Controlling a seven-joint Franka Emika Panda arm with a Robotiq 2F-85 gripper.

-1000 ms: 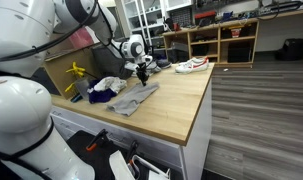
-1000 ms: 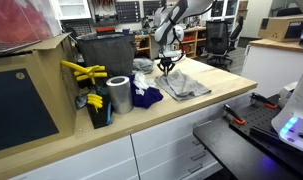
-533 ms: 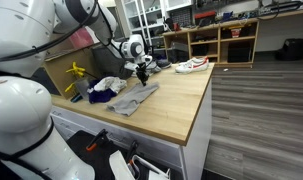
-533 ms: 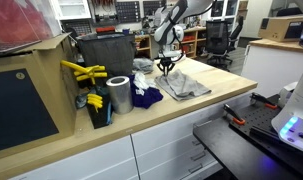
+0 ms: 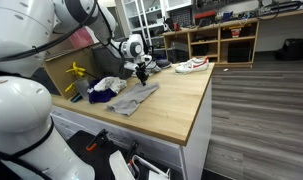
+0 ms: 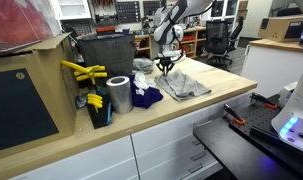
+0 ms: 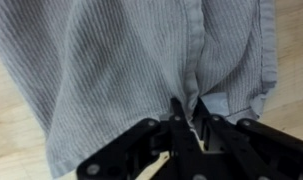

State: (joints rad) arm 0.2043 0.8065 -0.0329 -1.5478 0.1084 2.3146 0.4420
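While the grey cloth (image 7: 111, 60) lies spread on the wooden surface (image 5: 181, 100), your tool (image 7: 188, 130) stands low near its edge, fingers slightly open and closing around a raised fold of it.

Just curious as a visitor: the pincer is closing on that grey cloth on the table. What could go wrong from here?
The pincer is closing on only a small fold of the grey cloth, so it may slip free if lifted. In an exterior view the blue cloth lies close beside it; dragging might snag that too.
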